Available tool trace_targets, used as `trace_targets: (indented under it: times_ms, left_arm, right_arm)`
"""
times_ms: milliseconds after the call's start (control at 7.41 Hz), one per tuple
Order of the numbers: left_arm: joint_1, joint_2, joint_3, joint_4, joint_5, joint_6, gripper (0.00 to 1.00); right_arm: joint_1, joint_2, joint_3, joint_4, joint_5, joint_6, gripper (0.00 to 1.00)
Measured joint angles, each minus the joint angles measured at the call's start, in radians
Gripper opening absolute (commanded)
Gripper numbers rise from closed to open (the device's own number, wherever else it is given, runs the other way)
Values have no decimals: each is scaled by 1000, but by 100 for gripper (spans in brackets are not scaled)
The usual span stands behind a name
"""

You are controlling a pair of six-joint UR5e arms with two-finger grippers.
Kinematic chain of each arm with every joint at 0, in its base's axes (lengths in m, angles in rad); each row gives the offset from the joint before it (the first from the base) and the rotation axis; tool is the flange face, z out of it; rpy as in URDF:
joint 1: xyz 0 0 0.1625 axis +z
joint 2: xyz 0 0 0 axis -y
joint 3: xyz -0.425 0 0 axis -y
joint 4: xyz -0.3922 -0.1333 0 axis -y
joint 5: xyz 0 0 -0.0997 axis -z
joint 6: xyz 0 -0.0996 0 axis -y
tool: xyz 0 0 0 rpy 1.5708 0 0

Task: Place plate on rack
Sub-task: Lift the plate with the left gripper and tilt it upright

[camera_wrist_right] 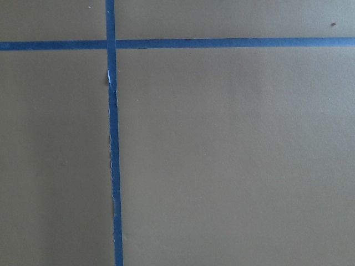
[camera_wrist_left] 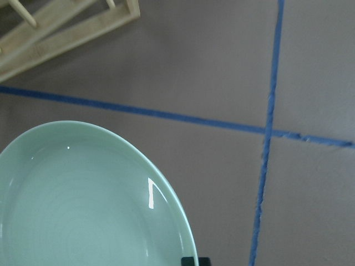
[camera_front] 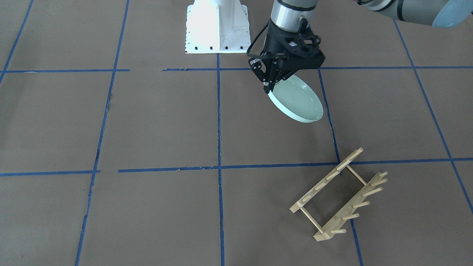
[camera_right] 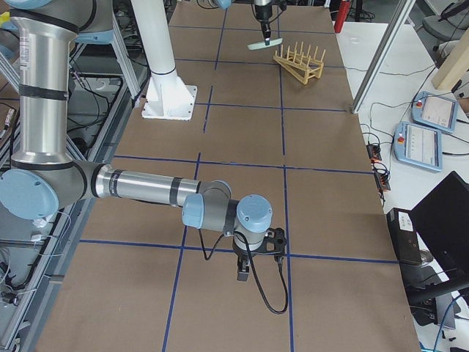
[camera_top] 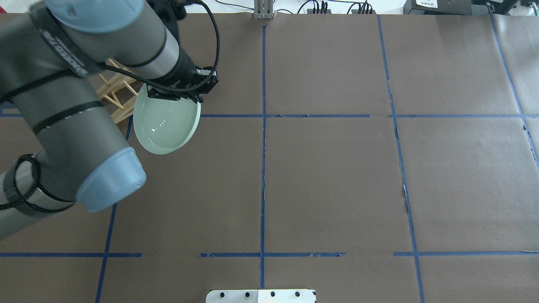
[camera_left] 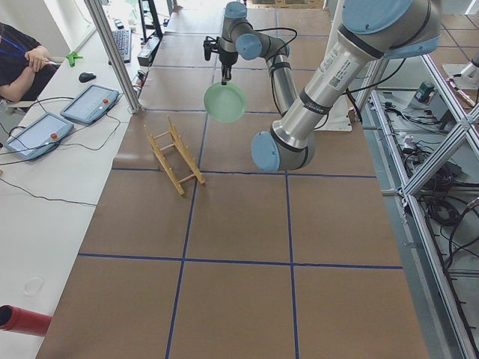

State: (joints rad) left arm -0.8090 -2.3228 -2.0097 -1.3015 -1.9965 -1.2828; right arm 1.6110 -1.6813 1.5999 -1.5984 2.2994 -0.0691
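My left gripper is shut on the rim of the pale mint-green plate and holds it tilted above the table. The plate also shows in the overhead view under the gripper, and fills the lower left of the left wrist view. The light-wood rack stands on the table apart from the plate, partly hidden behind my left arm in the overhead view. My right gripper shows only in the exterior right view, low over the table far from both; I cannot tell if it is open.
The white robot base plate sits at the table's robot side. Blue tape lines grid the brown table. In the exterior left view an operator and tablets are beyond the rack, and a red cylinder lies nearby.
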Motion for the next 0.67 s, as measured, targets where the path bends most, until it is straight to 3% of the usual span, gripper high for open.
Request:
trace_targets:
  times_ms: [135,405,675]
  left_arm:
    - [-96,1,-61,-3,-64,-5,0]
    - [-205,24,-140,-101,-101,-39,0]
    - [-230,172,-167,-453,-65,-212,0]
  right_arm:
    - [0,0,0,0,0,0,100]
    - [0,0,0,0,0,0,100]
    - [0,0,0,0,0,0,100]
